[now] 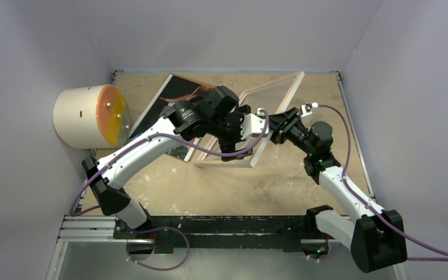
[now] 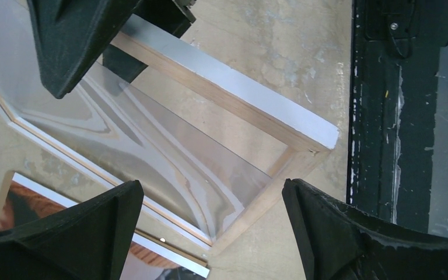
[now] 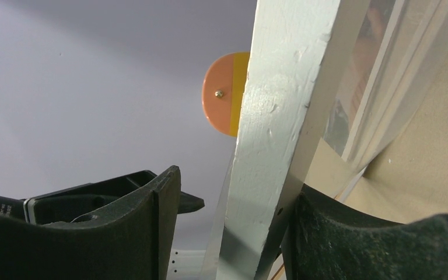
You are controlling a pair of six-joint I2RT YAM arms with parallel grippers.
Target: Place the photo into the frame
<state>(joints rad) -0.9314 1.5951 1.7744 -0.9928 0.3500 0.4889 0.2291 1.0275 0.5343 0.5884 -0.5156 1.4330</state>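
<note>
Worktop: tan board, scuffed and blotchy; black rail along the near edge.
Room: plain pale lilac walls on three sides; cream cylinder with an orange-and-yellow face against the left wall.
Frame: mid-worktop, between the two arms; white-faced bars, bare wood on the inner edges, clear glass pane mirroring the surroundings; one corner near the rail in the left wrist view.
Photo: at the back left of the worktop, dark with a reddish-orange patch; partly hidden under the left arm; white-bordered corner just beside the frame's left side.
Left gripper: fingers spread wide apart above the glass and a frame corner; holding nothing, touching nothing.
Right gripper: fingers partly open, straddling the frame's white right-hand bar; one finger against the bar, a sliver of wall visible between the bar and the other finger; not clamped.
</note>
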